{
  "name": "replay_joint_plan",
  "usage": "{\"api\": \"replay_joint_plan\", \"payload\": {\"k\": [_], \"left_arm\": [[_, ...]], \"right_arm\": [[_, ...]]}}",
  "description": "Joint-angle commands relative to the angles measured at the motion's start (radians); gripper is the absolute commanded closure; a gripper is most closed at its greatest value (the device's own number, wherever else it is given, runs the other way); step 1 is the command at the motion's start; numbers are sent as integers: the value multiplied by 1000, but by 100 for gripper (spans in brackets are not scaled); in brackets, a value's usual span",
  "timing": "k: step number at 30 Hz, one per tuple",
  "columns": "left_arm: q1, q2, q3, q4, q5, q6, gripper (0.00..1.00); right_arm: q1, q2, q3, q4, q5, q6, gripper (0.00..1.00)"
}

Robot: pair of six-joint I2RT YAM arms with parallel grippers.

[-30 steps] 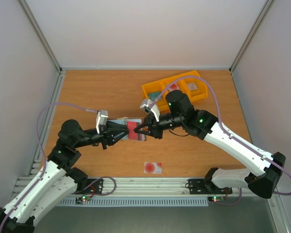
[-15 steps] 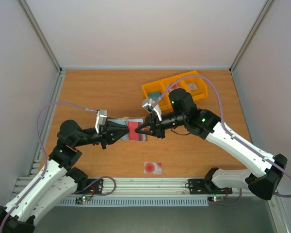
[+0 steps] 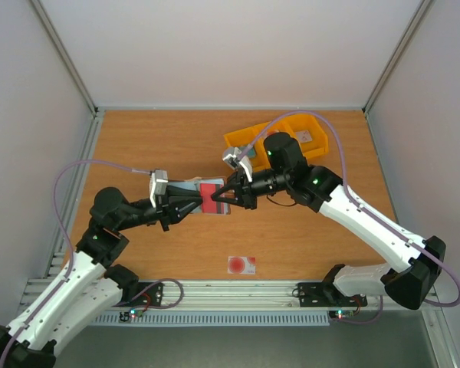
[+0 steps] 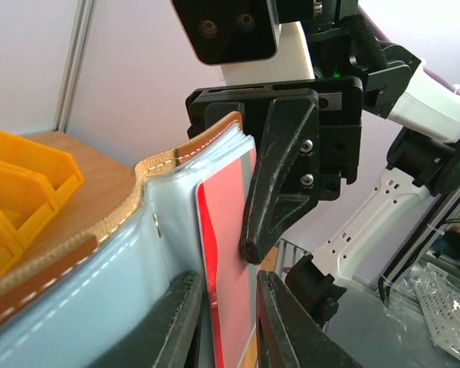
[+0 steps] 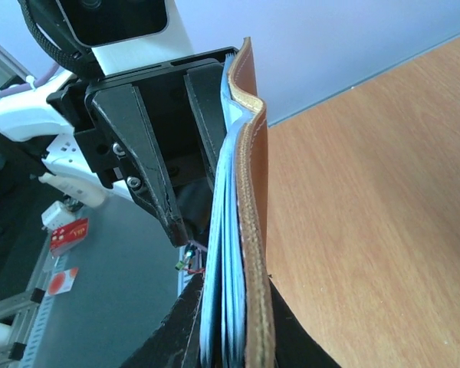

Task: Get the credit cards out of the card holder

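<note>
Reaching in from 7 and 4 o'clock, both arms meet over the wooden counter (image 3: 138, 146). The right gripper (image 5: 234, 287) has its jaws pinching the brown leather card holder (image 5: 253, 230). The left gripper (image 4: 228, 280) has its jaws flanking a red plastic card (image 4: 226, 230) against the lining; whether they clamp it cannot be told. A pale red-spotted card (image 3: 241, 265) lies at 6 o'clock.

- My right gripper (image 5: 234, 326) pinches the card holder (image 5: 254, 230), which I see edge-on.
- Its brown stitched leather faces right and its grey-blue lining faces left.
- The left gripper (image 5: 192, 207) faces me, its black fingers (image 5: 142, 157) close beside the lining.
- The wooden table (image 5: 368, 199) lies to the right.
</note>
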Motion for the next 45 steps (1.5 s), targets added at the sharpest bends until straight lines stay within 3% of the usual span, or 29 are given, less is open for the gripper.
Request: {"api": "replay_joint_plan", "payload": {"k": [1, 13, 16, 22, 28, 32, 36, 45], "left_arm": [[-58, 0, 44, 45, 196, 86, 80], [-59, -9, 146, -73, 266, 210, 76], [-59, 9, 163, -118, 270, 206, 71], [-59, 9, 170, -248, 194, 192, 68], [-59, -27, 163, -302, 114, 243, 67], [-59, -30, 153, -327, -46, 237, 79], [-59, -25, 139, -319, 2, 299, 81], [-63, -14, 120, -315, -36, 341, 97]], "right_arm": [[35, 56, 68, 228, 35, 4, 99], [35, 113, 193, 148, -24, -91, 99], [36, 124, 225, 135, -44, -118, 99], [91, 116, 260, 29, -100, -266, 98], [93, 80, 245, 8, -94, -287, 98], [93, 86, 247, -3, -137, -270, 97], [94, 95, 248, -10, -156, -251, 97], [103, 112, 254, 3, -177, -234, 94]]}}
